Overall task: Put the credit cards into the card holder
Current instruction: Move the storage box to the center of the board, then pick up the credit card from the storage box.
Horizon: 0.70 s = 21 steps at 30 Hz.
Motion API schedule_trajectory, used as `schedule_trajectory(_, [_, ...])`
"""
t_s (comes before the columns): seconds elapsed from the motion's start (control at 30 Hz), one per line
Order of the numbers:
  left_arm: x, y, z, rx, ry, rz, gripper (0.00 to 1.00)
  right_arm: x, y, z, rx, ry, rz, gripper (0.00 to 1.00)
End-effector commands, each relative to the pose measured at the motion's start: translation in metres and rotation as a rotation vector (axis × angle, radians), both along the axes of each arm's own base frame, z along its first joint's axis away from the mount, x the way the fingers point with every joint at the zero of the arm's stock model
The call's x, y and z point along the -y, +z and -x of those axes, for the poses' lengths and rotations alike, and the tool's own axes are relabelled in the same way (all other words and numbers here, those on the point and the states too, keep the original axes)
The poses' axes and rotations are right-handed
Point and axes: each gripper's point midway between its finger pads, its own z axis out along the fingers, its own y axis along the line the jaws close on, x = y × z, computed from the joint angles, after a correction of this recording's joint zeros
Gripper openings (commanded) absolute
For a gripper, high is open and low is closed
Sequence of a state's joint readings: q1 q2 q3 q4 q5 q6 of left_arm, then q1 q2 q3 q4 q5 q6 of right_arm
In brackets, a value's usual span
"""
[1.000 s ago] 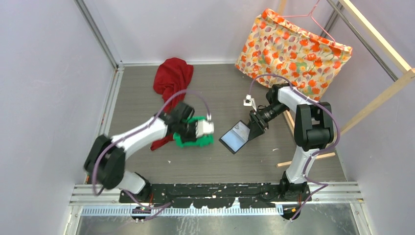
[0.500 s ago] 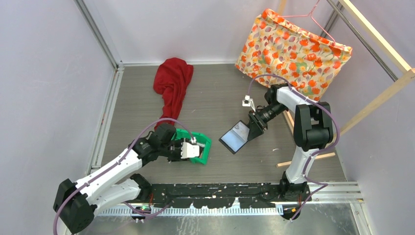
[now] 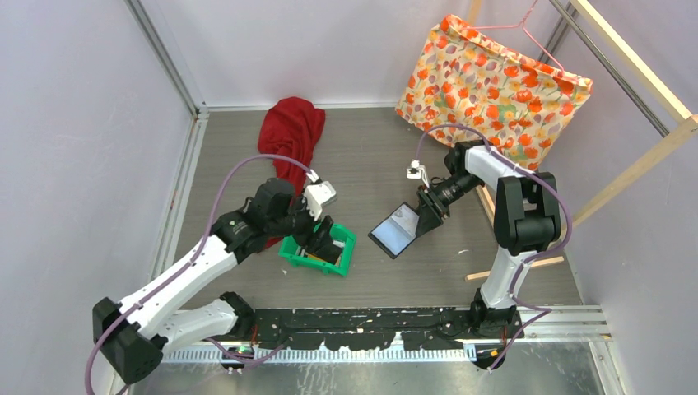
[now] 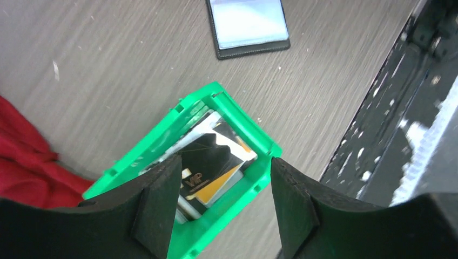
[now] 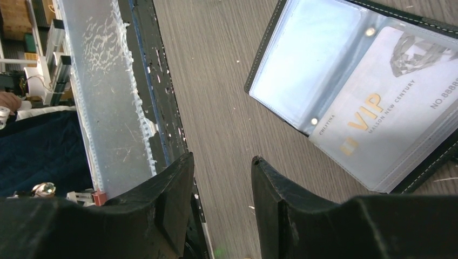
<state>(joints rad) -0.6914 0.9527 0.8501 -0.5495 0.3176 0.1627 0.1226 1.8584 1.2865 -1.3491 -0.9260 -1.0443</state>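
Left gripper [image 4: 224, 172]: fingers spread, empty, poised directly above the green bin [image 4: 248, 127] containing the credit cards [image 4: 213, 162]. Right gripper [image 5: 221, 178]: fingers apart, nothing between. Card holder [image 5: 324, 81] lies open on the surface [image 5: 216, 81] just beside it.

Bare tabletop [image 3: 362, 240] between green bin [image 3: 290, 252] and card holder [image 3: 395, 229], red cloth [image 3: 290, 136] close behind bin

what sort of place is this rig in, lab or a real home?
Probably a lab test cell, not a home: plain walls and metal framing box in the tabletop, two arms are bolted to a rail, and the green bin, red cloth and floral bag look like staged props.
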Motion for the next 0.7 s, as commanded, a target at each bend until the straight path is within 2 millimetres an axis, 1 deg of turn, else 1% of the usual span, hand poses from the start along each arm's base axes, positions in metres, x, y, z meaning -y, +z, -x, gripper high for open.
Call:
schedule_trajectory(0.0, [0.017,-0.001,-0.013,-0.266,0.284,0.131,0.63,-0.006,0.012,-0.003,0.057,0.004,-0.012,0.49])
schedule_trajectory(0.1, [0.016,-0.016,-0.016,-0.383,0.419,0.127,0.63,-0.015,0.011,-0.001,0.041,-0.010,-0.003,0.49])
schedule_trajectory(0.17, [0.015,-0.027,-0.016,-0.433,0.479,0.129,0.63,-0.032,0.012,0.004,0.026,-0.008,-0.005,0.48])
schedule_trajectory(0.23, [0.013,-0.038,-0.016,-0.468,0.538,0.131,0.63,-0.053,0.008,0.009,0.040,-0.004,0.010,0.48])
schedule_trajectory(0.27, [0.009,-0.047,-0.017,-0.481,0.578,0.121,0.64,-0.063,0.005,0.009,0.055,-0.004,0.032,0.47])
schedule_trajectory(0.33, [0.001,-0.058,-0.017,-0.490,0.630,0.098,0.65,-0.085,0.001,0.012,0.068,-0.015,0.053,0.47])
schedule_trajectory(0.4, [-0.005,-0.066,-0.017,-0.513,0.678,0.085,0.65,-0.101,-0.003,0.003,0.056,-0.089,0.069,0.47])
schedule_trajectory(0.43, [-0.008,-0.069,-0.017,-0.523,0.692,0.080,0.65,-0.108,-0.003,-0.001,0.041,-0.112,0.054,0.47])
schedule_trajectory(0.53, [-0.015,-0.076,-0.020,-0.525,0.737,0.067,0.66,-0.118,-0.002,-0.009,0.021,-0.128,0.038,0.47])
schedule_trajectory(0.67, [-0.019,-0.087,-0.028,-0.478,0.748,0.045,0.65,-0.122,-0.001,-0.008,0.002,-0.104,0.033,0.48])
